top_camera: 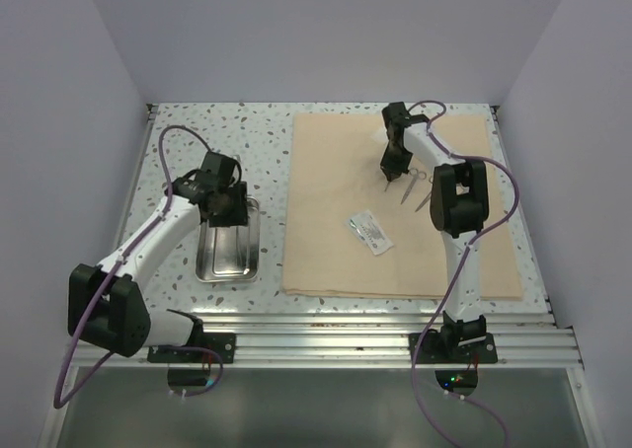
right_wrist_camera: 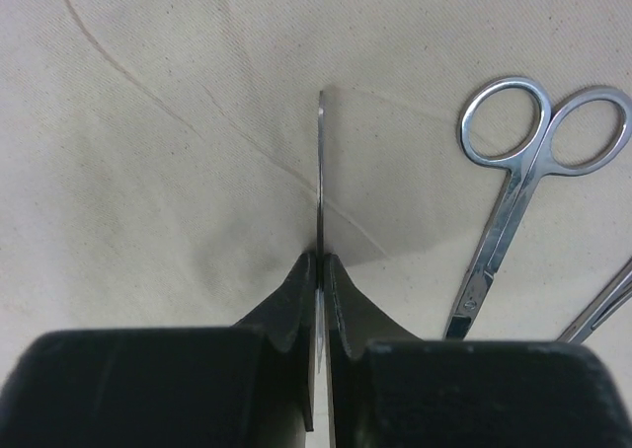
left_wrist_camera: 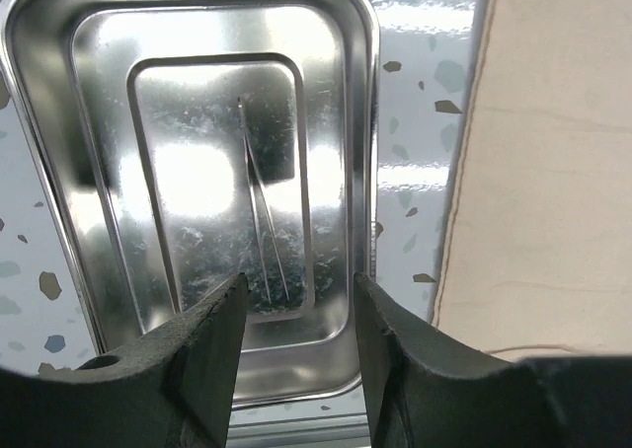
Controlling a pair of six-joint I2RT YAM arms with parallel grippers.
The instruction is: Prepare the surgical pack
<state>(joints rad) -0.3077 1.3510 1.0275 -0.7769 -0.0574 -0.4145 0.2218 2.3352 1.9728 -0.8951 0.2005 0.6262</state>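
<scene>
While the big beige cloth (top_camera: 326, 221) lies spread flat over the right part of the speckled white tabletop (top_camera: 197, 142), the small clear packet (top_camera: 370, 233) rests near its middle. Toward the cloth's far right corner lie the ring-handled steel scissors (right_wrist_camera: 494, 226), with the shaft of a second steel instrument (right_wrist_camera: 602, 310) just beside them, mostly cut off at the edge of the wrist view. Close to the left of the scissors, the right gripper (right_wrist_camera: 321, 259) has its jaws pressed together on a thin flat steel strip (right_wrist_camera: 321, 172), seen edge-on with its tip pointing away over the cloth. Whether that tip touches the fabric I cannot tell.

Off the cloth, near its left edge, sits the small rectangular shiny steel tray (top_camera: 229, 265), with slim steel tweezers (left_wrist_camera: 254, 201) lying lengthwise on its floor. The left gripper (left_wrist_camera: 298, 282) hangs above the tray, jaws apart and holding nothing.
</scene>
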